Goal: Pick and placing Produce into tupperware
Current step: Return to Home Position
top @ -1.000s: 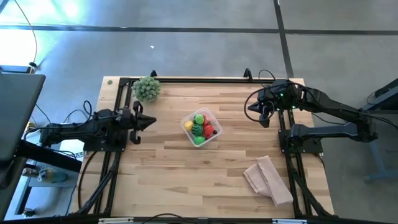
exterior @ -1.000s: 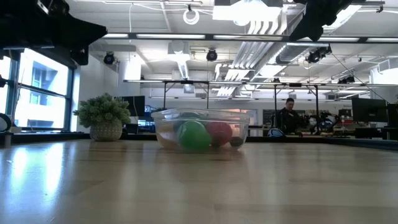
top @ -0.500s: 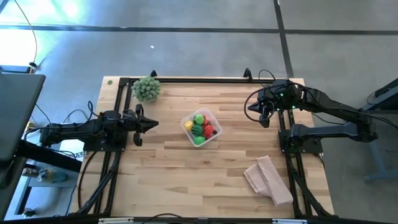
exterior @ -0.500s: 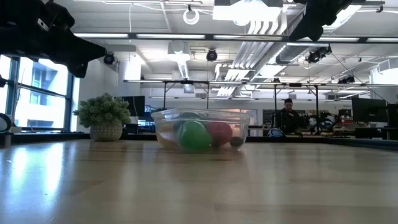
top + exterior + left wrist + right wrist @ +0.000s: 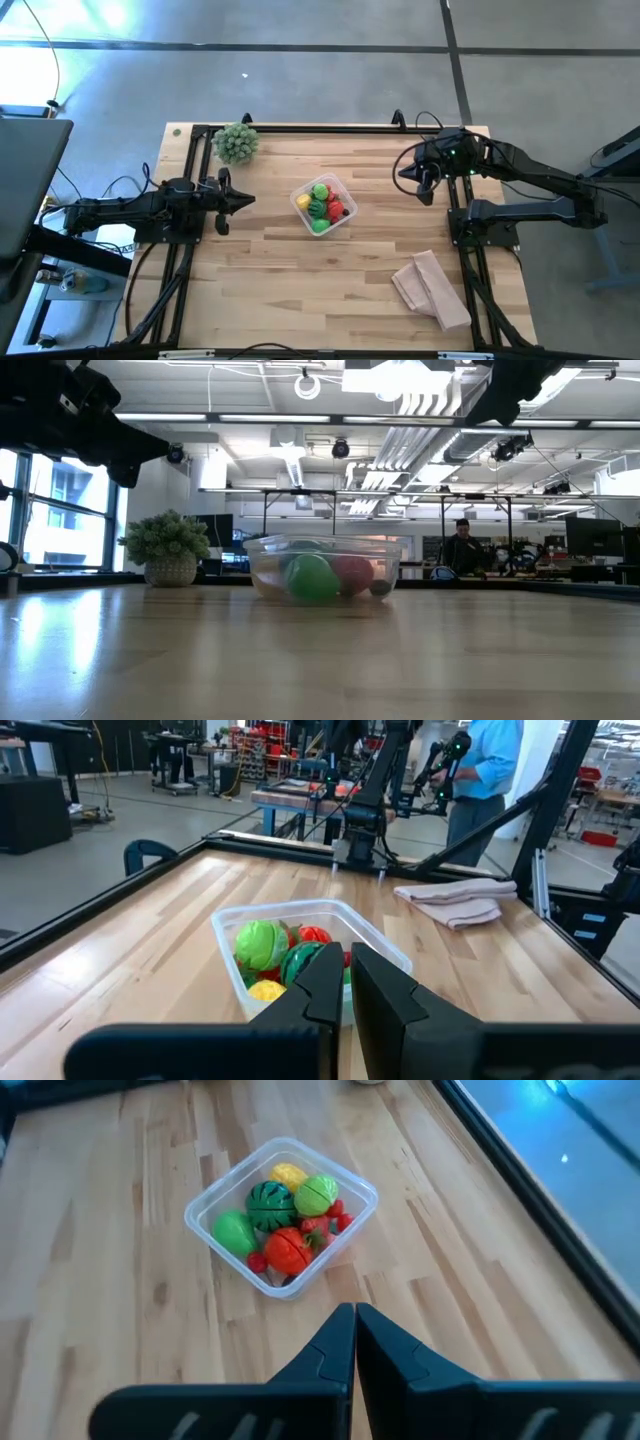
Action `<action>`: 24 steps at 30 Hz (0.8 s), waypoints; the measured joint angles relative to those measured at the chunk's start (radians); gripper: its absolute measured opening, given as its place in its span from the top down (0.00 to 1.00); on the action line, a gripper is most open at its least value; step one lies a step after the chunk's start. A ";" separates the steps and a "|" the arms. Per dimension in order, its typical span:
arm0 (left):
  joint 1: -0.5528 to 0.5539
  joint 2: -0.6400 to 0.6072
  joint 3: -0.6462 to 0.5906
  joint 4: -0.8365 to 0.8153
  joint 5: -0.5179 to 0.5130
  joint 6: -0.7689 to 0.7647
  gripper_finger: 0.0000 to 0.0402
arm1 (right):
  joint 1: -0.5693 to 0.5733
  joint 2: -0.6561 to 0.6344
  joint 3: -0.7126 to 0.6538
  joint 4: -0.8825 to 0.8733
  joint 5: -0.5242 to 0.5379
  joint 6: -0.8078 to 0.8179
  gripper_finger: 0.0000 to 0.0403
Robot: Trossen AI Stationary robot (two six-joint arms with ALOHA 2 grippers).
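Note:
The clear tupperware (image 5: pixel 323 205) stands on the table's middle, seen too in the low view (image 5: pixel 322 567), left wrist view (image 5: pixel 305 955) and right wrist view (image 5: pixel 280 1213). Inside it lies the produce (image 5: pixel 285 1220): red, green and yellow toy pieces. My left gripper (image 5: pixel 248 199) hovers shut over the table's left part, pointing toward the tupperware (image 5: pixel 345 975). My right gripper (image 5: pixel 404 174) hangs shut above the table's far right part (image 5: pixel 354 1320). Neither touches anything.
A pale-green spiky plant in a pot (image 5: pixel 236 142) stands at the far left corner. A tan folded cloth (image 5: pixel 431 288) lies near the right near edge. A black frame (image 5: pixel 320 127) runs along the table's edges. People show in the room beyond.
My left gripper has come down somewhat in the low view. The right arm and the tupperware have kept still.

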 joint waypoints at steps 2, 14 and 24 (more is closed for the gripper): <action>0.000 0.000 0.000 0.000 0.000 0.000 0.96 | 0.000 0.000 0.000 0.001 0.000 0.058 0.99; 0.000 0.000 0.000 0.000 0.000 0.000 0.96 | 0.000 0.000 0.000 0.482 0.046 0.169 0.99; 0.000 0.000 0.000 0.000 0.000 0.000 0.96 | 0.000 -0.088 0.047 0.665 0.000 0.123 0.99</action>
